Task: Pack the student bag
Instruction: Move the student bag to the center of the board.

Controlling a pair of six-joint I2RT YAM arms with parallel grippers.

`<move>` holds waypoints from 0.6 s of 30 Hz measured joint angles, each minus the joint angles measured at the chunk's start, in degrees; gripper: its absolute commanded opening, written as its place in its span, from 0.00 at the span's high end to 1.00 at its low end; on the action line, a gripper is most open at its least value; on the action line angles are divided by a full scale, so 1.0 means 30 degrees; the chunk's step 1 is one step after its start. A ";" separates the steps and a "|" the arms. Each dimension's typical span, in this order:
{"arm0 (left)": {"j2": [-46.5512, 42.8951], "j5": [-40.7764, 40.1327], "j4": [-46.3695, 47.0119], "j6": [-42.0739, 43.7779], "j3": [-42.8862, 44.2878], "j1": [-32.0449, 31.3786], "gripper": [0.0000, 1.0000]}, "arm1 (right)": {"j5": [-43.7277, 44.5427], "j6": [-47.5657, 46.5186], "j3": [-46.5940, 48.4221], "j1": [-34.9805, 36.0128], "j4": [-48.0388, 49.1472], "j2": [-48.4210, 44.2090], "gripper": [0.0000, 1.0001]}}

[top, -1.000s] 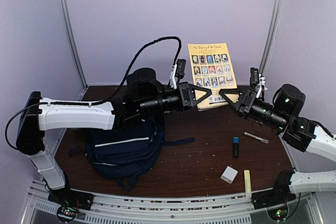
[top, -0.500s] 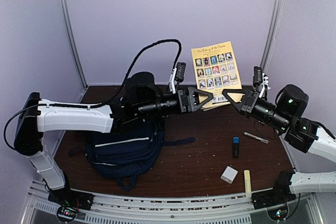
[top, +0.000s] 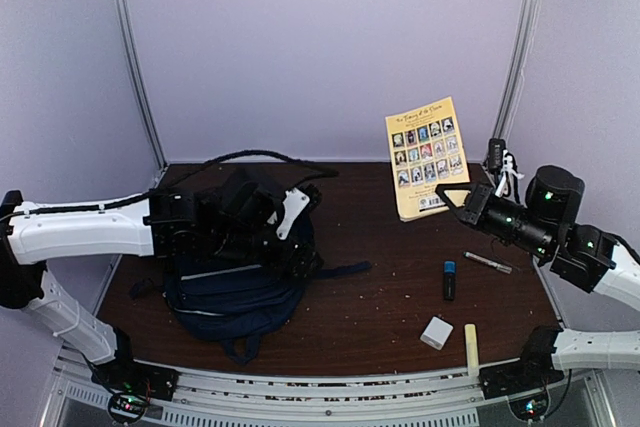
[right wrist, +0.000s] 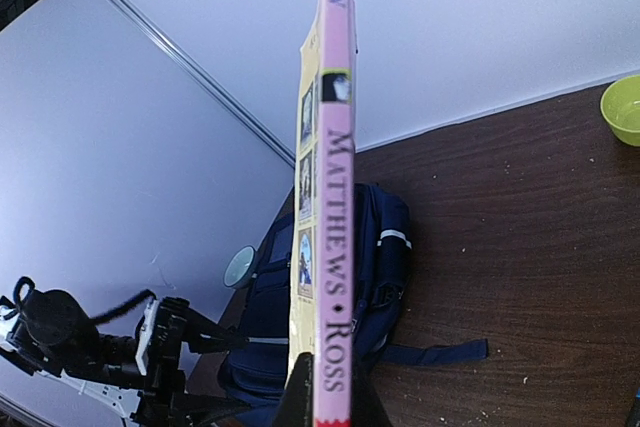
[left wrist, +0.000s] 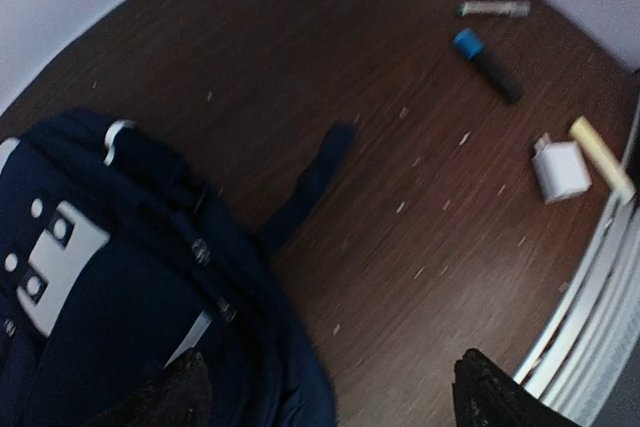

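The student bag lies flat on the left of the table, navy with a white stripe; its white dotted patch shows in the left wrist view. My left gripper hovers low over the bag's right edge, open wide with nothing between its fingertips. My right gripper is shut on the lower edge of a yellow paperback book and holds it upright above the back right of the table. In the right wrist view the book's pink spine runs straight up from the gripper, with the bag behind it.
On the right half of the table lie a black marker with a blue cap, a pen, a white block and a pale yellow stick. A green bowl sits at the far edge. A bag strap trails rightward.
My left gripper opened, let go of the book, and swung down and left over the bag. My right gripper shut on the book and carried it slightly down and to the right.
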 measured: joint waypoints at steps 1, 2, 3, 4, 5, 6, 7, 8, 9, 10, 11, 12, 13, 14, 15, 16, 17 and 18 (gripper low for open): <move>0.0022 -0.0510 -0.1902 0.0576 0.0000 0.0000 0.18 | 0.0102 -0.0058 0.0000 0.0000 -0.0058 0.0022 1.00; 0.0044 -0.0801 -0.3577 0.1049 -0.0007 0.0000 0.19 | 0.0175 -0.0124 -0.0015 0.0000 -0.0080 0.0051 1.00; 0.0058 -0.0918 -0.4619 0.1348 -0.0015 0.0000 0.20 | 0.0248 -0.0146 -0.0036 0.0000 -0.0080 0.0095 1.00; 0.0058 -0.0998 -0.5734 0.1676 -0.0044 0.0000 0.21 | 0.0299 -0.0146 -0.0080 0.0000 -0.0073 0.0117 1.00; 0.0066 -0.1086 -0.6805 0.2025 -0.0095 -0.0022 0.22 | 0.0357 -0.0153 -0.0189 0.0000 -0.0066 0.0124 1.00; 0.0117 -0.1129 -0.7410 0.2200 -0.0117 -0.0051 0.24 | 0.0401 -0.0146 -0.0270 0.0000 -0.0066 0.0117 1.00; 0.0248 -0.1239 -0.8123 0.2426 -0.0124 -0.0058 0.27 | 0.0474 -0.0131 -0.0408 0.0000 -0.0044 0.0117 1.00; 0.0415 -0.1348 -0.8524 0.2579 -0.0124 -0.0080 0.29 | 0.0539 -0.0131 -0.0590 0.0000 -0.0044 0.0117 1.00; 0.0678 -0.1523 -0.8881 0.2754 -0.0124 -0.0087 0.31 | 0.0583 -0.0124 -0.0699 0.0000 -0.0058 0.0117 1.00; 0.1020 -0.1639 -0.9158 0.2922 -0.0109 -0.0087 0.33 | 0.0597 -0.0117 -0.0838 0.0000 -0.0087 0.0109 1.00; 0.1450 -0.1712 -0.9355 0.3096 -0.0073 -0.0087 0.35 | 0.0605 -0.0117 -0.0940 0.0000 -0.0102 0.0095 1.00; 0.1960 -0.1741 -0.9522 0.3249 0.0007 -0.0087 0.35 | 0.0605 -0.0109 -0.0976 0.0000 -0.0160 0.0073 1.00; 0.2499 -0.1763 -0.9661 0.3446 0.0117 -0.0087 0.36 | 0.0605 -0.0109 -0.1049 0.0000 -0.0211 -0.0007 1.00; 0.3126 -0.1763 -0.9719 0.3672 0.0248 -0.0087 0.38 | 0.0619 -0.0102 -0.1129 0.0000 -0.0277 -0.0138 1.00; 0.3585 -0.1763 -0.9712 0.3803 0.0335 -0.0087 0.40 | 0.0648 -0.0073 -0.1246 0.0000 -0.0299 -0.0328 1.00; 0.4029 -0.1763 -0.9704 0.3949 0.0437 -0.0087 0.41 | 0.0663 -0.0044 -0.1362 0.0000 -0.0328 -0.0532 1.00; 0.4386 -0.1763 -0.9675 0.4087 0.0510 -0.0087 0.42 | 0.0685 -0.0022 -0.1515 0.0000 -0.0379 -0.0787 1.00; 0.4670 -0.1770 -0.9646 0.4189 0.0590 -0.0087 0.45 | 0.0714 0.0022 -0.1683 0.0000 -0.0423 -0.1049 1.00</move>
